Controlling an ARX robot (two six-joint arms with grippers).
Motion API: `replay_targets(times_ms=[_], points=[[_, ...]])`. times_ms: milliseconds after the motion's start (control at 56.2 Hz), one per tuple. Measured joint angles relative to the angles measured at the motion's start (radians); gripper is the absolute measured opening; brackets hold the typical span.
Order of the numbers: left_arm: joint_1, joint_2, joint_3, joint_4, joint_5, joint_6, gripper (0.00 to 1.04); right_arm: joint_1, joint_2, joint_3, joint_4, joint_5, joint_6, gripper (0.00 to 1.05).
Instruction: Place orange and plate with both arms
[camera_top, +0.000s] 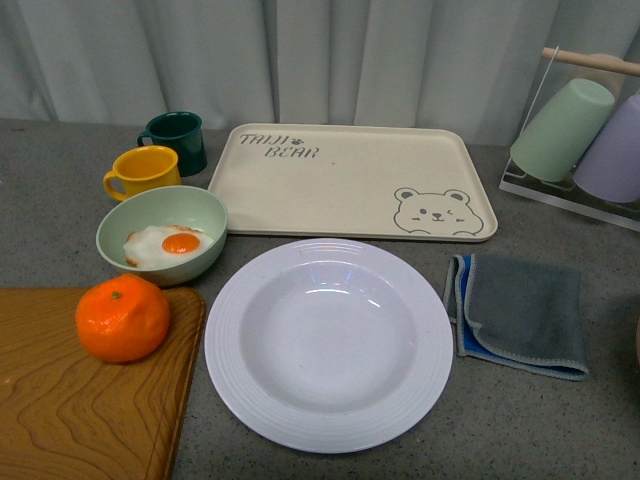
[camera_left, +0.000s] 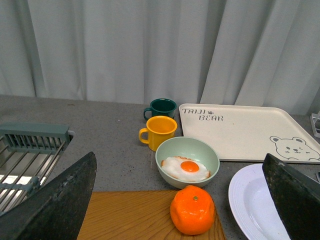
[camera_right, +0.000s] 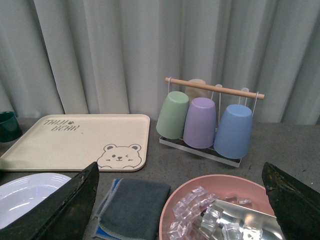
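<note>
The orange sits on a wooden cutting board at the front left. The large white plate lies on the grey table in the middle, empty. No arm shows in the front view. In the left wrist view my left gripper is open, its fingers wide apart, with the orange between and beyond them and the plate near one finger. In the right wrist view my right gripper is open above a pink bowl of ice; the plate's edge shows.
A pale green bowl with a fried egg, a yellow mug and a dark green mug stand at the back left. A beige bear tray lies behind the plate. A grey-blue cloth and a cup rack are at right. A dish rack is at far left.
</note>
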Motion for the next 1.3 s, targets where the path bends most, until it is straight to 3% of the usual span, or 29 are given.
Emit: replay_targets(times_ms=[907, 961, 1014, 1228, 1299], points=[[0.000, 0.000, 0.000, 0.000, 0.000, 0.000, 0.98, 0.000, 0.000, 0.000, 0.000, 0.000, 0.000, 0.95], [-0.019, 0.082, 0.049, -0.149, -0.050, -0.047, 0.98, 0.000, 0.000, 0.000, 0.000, 0.000, 0.000, 0.95], [-0.043, 0.174, 0.058, -0.177, -0.071, -0.069, 0.98, 0.000, -0.001, 0.000, 0.000, 0.000, 0.000, 0.95], [-0.127, 0.533, 0.098, 0.089, -0.077, -0.126, 0.98, 0.000, -0.001, 0.000, 0.000, 0.000, 0.000, 0.95], [-0.147, 0.706, 0.136, 0.203, -0.031, -0.142, 0.98, 0.000, -0.001, 0.000, 0.000, 0.000, 0.000, 0.95]])
